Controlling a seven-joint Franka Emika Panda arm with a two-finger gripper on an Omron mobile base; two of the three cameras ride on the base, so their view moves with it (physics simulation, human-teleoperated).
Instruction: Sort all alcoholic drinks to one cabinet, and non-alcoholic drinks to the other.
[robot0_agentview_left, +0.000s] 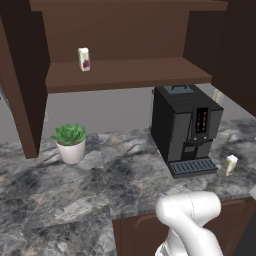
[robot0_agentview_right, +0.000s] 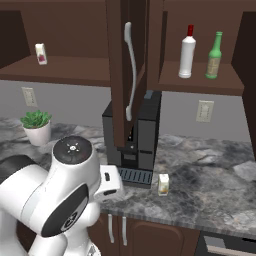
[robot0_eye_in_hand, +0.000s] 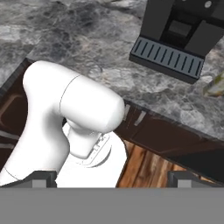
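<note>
Fingertips (robot0_eye_in_hand: 44, 178) spread as wide as they go, nothing between — gripper (robot0_eye_in_hand: 111, 179) empty, hanging over the counter edge and lower cabinet fronts (robot0_eye_in_hand: 175, 140), pointing down at the floor side.

Up ahead of the fingers in hand view: marble countertop (robot0_eye_in_hand: 87, 48), black coffee machine (robot0_eye_in_hand: 183, 26) w/ its grey drip tray (robot0_eye_in_hand: 167, 59). Cream carton (robot0_eye_in_hand: 215, 85) off to the far right of the tips, just beside the tray, standing on the counter, well apart from the gripper. Same carton upright near the counter's front edge in left base view (robot0_agentview_left: 230, 164) and right base view (robot0_agentview_right: 163, 184).

Well above the fingers: wide cabinet (robot0_agentview_left: 125, 75) w/ long shelf, white carton w/ red mark (robot0_agentview_left: 84, 59) upright on it, left part. Narrower cabinet (robot0_agentview_right: 200, 82) further right — door (robot0_agentview_right: 122, 70) w/ curved silver handle (robot0_agentview_right: 131, 70) swung open; green bottle (robot0_agentview_right: 214, 56) upright on its shelf, just beside a white bottle w/ red cap (robot0_agentview_right: 187, 51), not touching.

Potted plant (robot0_agentview_left: 70, 143) on the counter, left of the coffee machine, far from the tips.
</note>
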